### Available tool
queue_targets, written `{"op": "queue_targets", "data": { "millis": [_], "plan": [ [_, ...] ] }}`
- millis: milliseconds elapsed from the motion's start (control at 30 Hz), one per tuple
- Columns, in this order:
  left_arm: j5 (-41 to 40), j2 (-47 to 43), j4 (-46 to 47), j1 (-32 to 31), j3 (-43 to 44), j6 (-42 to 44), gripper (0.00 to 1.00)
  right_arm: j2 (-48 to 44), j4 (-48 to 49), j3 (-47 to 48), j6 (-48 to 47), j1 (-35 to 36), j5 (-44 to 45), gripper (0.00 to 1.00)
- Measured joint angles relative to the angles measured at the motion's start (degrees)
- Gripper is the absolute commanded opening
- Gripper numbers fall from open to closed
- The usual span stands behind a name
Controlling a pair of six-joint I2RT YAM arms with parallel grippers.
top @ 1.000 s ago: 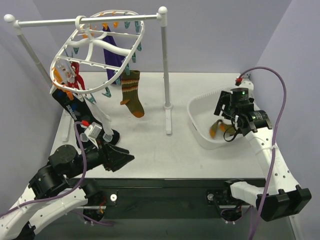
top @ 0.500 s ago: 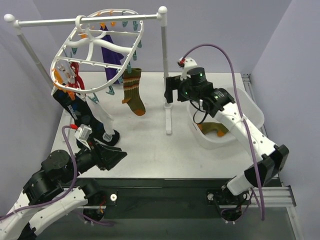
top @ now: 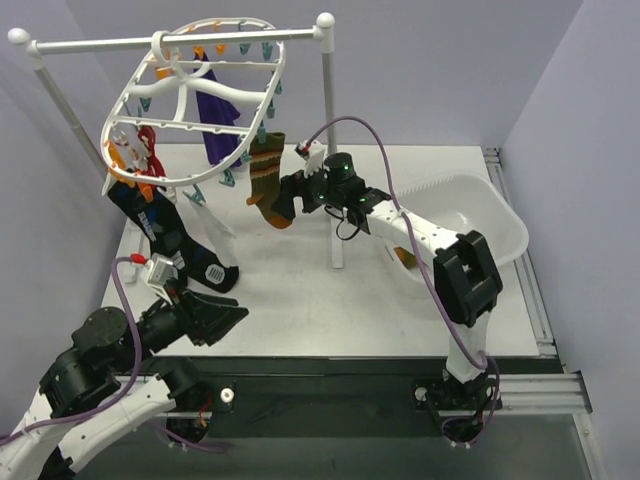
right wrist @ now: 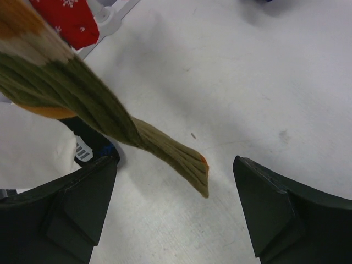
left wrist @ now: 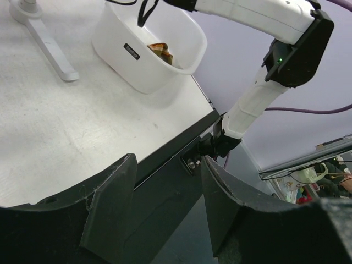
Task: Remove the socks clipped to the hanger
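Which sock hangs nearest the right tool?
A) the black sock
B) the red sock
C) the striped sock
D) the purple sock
C: the striped sock hangs just beside the open right tool, and the right wrist view shows its toe in that tool's gap.

One white hanger (top: pixel 280 75) carrying five clipped socks (top: pixel 268 185), one further sock (left wrist: pixel 161 52) lying in one white basin (top: pixel 500 225), one rail stand (top: pixel 327 95), and two robot arms (top: pixel 430 235).
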Motion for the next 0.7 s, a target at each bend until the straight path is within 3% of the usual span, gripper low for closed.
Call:
{"op": "queue_targets", "data": {
  "millis": [67,167,200,300,500,700],
  "plan": [
    [0.1,-0.2,0.1,0.0,0.0,0.0,0.61,1.7,2.8,-1.1,0.0,0.1,-2.5,0.81],
    [0.2,-0.9,0.1,0.0,-0.1,0.0,0.61,3.8,6.3,-1.4,0.7,0.2,-5.7,0.53],
    [0.2,-1.2,0.1,0.0,-0.1,0.0,0.61,4.6,7.5,-1.3,1.4,0.3,-6.8,0.34],
    [0.2,-1.6,0.0,0.0,-0.1,0.0,0.61,5.4,8.4,-1.2,2.6,0.8,-7.8,0.0],
    [-0.1,-1.5,0.0,0.0,-0.1,-0.1,0.61,3.2,5.8,-1.3,6.4,4.3,-4.7,0.0],
    [-0.9,-0.3,-0.2,0.0,-0.1,-0.3,0.67,-5.9,-5.5,-1.1,11.4,10.6,0.9,0.0]
  ]
}}
